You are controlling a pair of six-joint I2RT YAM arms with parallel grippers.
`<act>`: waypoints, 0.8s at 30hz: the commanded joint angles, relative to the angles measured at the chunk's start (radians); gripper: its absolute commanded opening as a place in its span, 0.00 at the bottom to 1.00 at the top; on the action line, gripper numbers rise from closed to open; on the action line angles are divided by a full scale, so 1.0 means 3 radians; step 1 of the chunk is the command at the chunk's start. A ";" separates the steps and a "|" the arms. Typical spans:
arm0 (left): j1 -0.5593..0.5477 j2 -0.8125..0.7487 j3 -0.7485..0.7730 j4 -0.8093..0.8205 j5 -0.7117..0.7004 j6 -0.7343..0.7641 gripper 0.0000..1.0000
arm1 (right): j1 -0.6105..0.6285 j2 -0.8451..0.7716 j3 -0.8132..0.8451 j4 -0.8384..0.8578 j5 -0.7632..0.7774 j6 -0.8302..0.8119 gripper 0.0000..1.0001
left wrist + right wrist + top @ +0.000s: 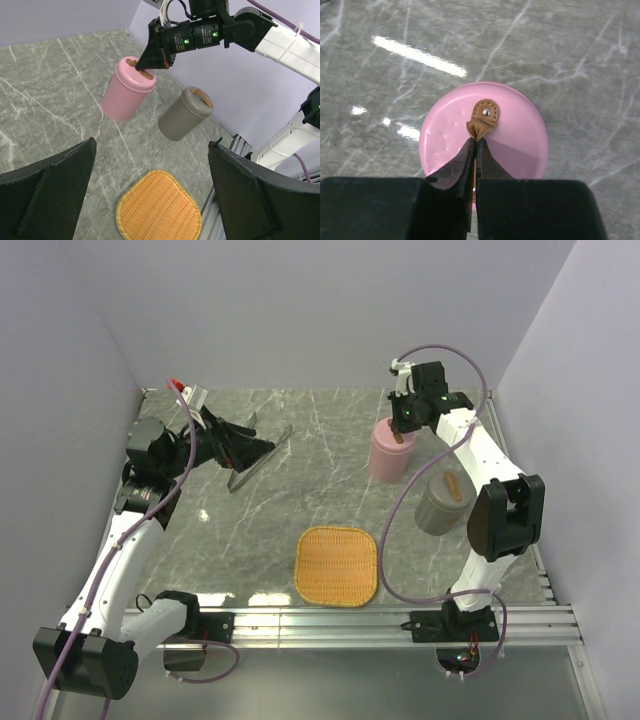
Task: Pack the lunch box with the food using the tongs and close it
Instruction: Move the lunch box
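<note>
Closest to the right wrist camera, the two black fingers (452,172) of the right gripper (476,142) are pressed together. They pinch the brown strap (484,116) riveted to the pink lid (520,135). That lid sits on the pink cup (388,455), which stands upright at the far right of the table (300,500). I cannot tell whether the cup's base rests on the table or is raised slightly.

Grey cup (440,505): upright, just beside the pink cup on its near-right side and not touching it. Its lid is on and carries its own brown strap on top. Part of the right arm's elbow is just to the right of it in the top view.

Left gripper (255,437): jaws spread wide and holding nothing. It sits at the far left of the table, over the tongs (243,475). The tongs lie flat on the table and run diagonally. No finger touches them.

Woven tray (337,565): flat on the table near the front edge, between the two arm bases. It is well apart from both cups and from the tongs.
</note>
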 commanded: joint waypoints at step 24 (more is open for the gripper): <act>0.0011 -0.0025 0.0013 0.0026 0.0104 0.0070 1.00 | -0.0922 -0.0561 -0.0651 -0.0441 -0.0038 -0.0465 0.00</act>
